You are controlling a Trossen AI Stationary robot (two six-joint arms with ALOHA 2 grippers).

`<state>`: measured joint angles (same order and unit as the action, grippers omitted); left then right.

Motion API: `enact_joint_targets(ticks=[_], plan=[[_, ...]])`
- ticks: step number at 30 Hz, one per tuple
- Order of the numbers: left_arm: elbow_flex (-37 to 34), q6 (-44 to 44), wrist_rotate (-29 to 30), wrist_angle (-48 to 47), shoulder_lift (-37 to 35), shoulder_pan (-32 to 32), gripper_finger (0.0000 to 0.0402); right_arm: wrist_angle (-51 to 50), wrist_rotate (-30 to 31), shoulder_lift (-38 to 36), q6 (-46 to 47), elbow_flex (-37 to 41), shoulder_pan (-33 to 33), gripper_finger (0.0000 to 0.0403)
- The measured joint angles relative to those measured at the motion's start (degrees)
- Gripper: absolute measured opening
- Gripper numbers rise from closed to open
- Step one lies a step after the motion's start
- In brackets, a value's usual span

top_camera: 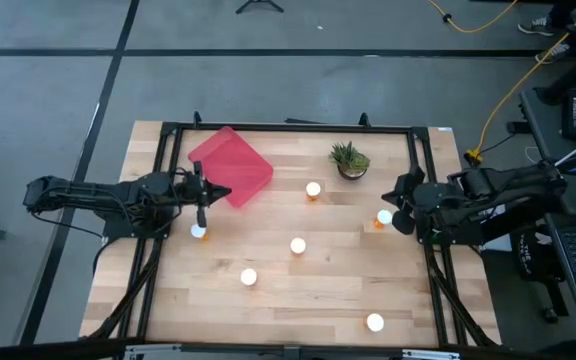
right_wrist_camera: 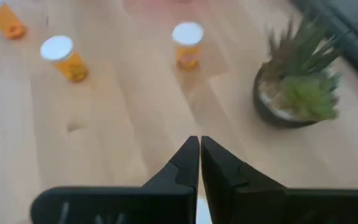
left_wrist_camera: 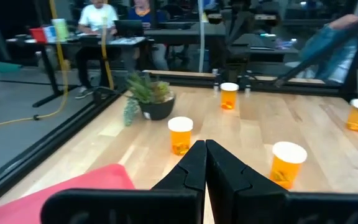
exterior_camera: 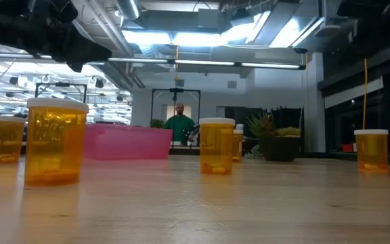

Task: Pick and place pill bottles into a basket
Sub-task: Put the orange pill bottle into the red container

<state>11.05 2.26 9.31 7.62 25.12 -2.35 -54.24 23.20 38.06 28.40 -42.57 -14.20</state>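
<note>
My left gripper fills the bottom of the left wrist view, its two dark fingers pressed together tip to tip with nothing between them. My right gripper shows the same in its own view: fingers closed to a thin seam, empty.

In the high view, my left gripper sits at left centre, just above one pill bottle, and beside the lower left edge of the basket, which lies turned like a diamond in the upper left of the table. My right gripper sits at right centre, with another bottle just to its left (almost touching, though I cannot tell whether it does).

Each arm, I judge, has its own nearest bottle. All six stand upright, long axis vertical, white caps up, so a grasp would call for opening first and closing across the body. The left arm is far nearer the basket. The other four are spread over the table: one near the potted plant, one at centre, one lower left of centre, one at lower right. None lies in the basket yet.

The bottle nearest each gripper is missing from, or cut off in, that arm's wrist view. In the low view a gripper reaches into the top left corner.
</note>
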Motion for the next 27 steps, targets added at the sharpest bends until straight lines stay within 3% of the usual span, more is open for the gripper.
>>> enact_joint_targets(ticks=[5,10,20,27], plan=[[0.00,-0.02,-1.05,-0.02,0.00,0.00,0.0002,-3.09,-3.95,0.72,8.06,-0.02,-2.08,0.0017],[0.00,-0.02,-1.10,-0.04,0.00,0.00,0.0002,-4.86,-3.88,2.14,10.54,-0.02,-6.84,0.0005],[0.00,-3.27,-1.67,-0.08,0.00,0.00,0.0002,-10.13,1.81,2.99,28.66,-0.02,-20.88,0.0002],[0.00,-3.65,-1.54,-0.09,0.00,0.00,0.0002,-11.57,1.10,7.41,41.36,-0.02,-28.76,0.0002]])
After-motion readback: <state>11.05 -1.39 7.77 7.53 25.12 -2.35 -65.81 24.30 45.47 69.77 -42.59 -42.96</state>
